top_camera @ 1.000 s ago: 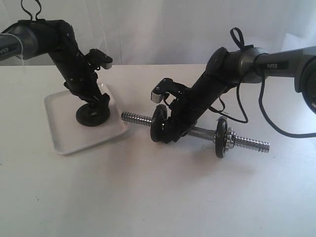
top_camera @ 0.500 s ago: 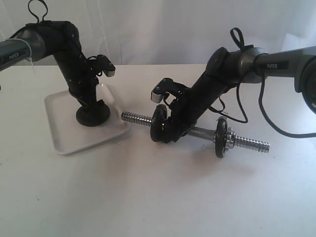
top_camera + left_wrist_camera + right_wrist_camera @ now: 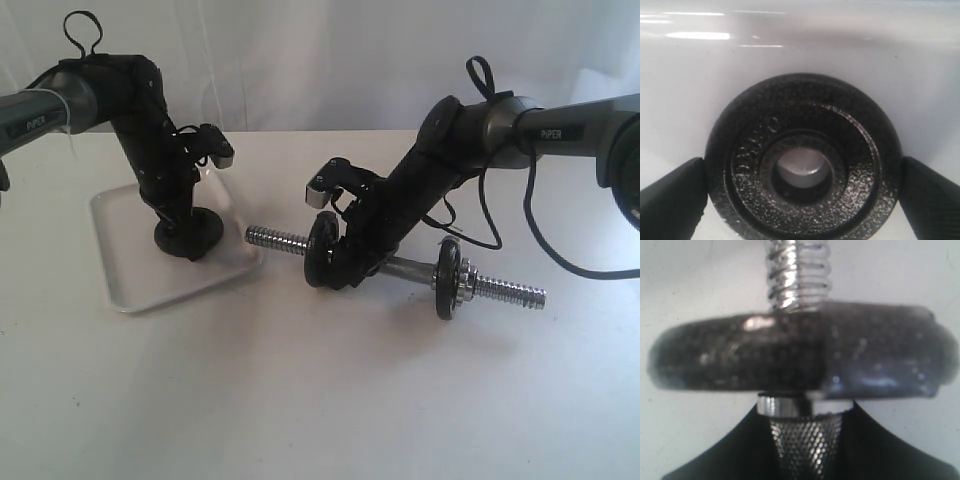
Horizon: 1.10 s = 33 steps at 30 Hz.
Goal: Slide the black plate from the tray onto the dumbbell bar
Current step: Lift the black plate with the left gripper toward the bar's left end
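Observation:
The black plate lies in the white tray, seen flat-on in the left wrist view. My left gripper reaches down over it, one finger against each side of its rim, wide open. In the exterior view the plate sits under that gripper. The dumbbell bar lies on the table right of the tray. It carries one black disc and another disc with a chrome collar. My right gripper is shut on the bar's knurled middle, just behind the near disc.
The bar's bare threaded end points at the tray's right corner, a short gap away. The right arm's cable loops over the table behind the bar. White table surface spreads in front.
My left arm has swung more upright and its wrist camera has shifted right, while the gripper stays down on the plate in the tray. The right arm and the bar have not moved.

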Tool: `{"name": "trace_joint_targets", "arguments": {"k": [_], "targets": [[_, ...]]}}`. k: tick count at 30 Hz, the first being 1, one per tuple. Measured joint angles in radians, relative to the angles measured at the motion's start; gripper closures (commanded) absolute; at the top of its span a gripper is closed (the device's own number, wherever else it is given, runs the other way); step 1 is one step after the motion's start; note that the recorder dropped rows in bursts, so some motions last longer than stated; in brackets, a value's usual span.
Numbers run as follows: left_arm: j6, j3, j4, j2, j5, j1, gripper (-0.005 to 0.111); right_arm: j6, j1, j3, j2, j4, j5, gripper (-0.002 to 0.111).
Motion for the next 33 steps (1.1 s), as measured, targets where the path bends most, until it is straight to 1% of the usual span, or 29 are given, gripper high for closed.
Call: {"name": "trace_joint_targets", "arguments": {"k": [8,14,15,16,18,19,21,33], "targets": [[0.000,-0.001,-0.008,0.006,-0.002,0.000,0.002,0.000,0.000,0.000,0.000,0.000,-0.002,0.108],[0.002,-0.013,-0.086,0.023,-0.018,0.002,0.002,0.000,0.000,0.000,0.000,0.000,-0.002,0.108],[0.002,-0.013,-0.086,0.025,-0.018,0.002,0.008,0.000,0.000,0.000,0.000,0.000,-0.002,0.108],[0.002,-0.013,-0.086,0.025,-0.018,0.002,0.022,0.000,0.000,0.000,0.000,0.000,-0.002,0.108],[0.002,-0.013,-0.081,0.025,-0.018,0.002,0.085,0.000,0.000,0.000,0.000,0.000,-0.002,0.108],[0.002,-0.013,-0.080,0.025,-0.018,0.002,0.104,0.000,0.000,0.000,0.000,0.000,-0.002,0.108],[0.002,-0.013,-0.072,0.025,-0.018,0.002,0.107,0.000,0.000,0.000,0.000,0.000,-0.002,0.108],[-0.021,-0.011,-0.079,0.013,-0.010,0.002,0.107,0.000,0.000,0.000,0.001,0.002,0.011,0.108]]}}
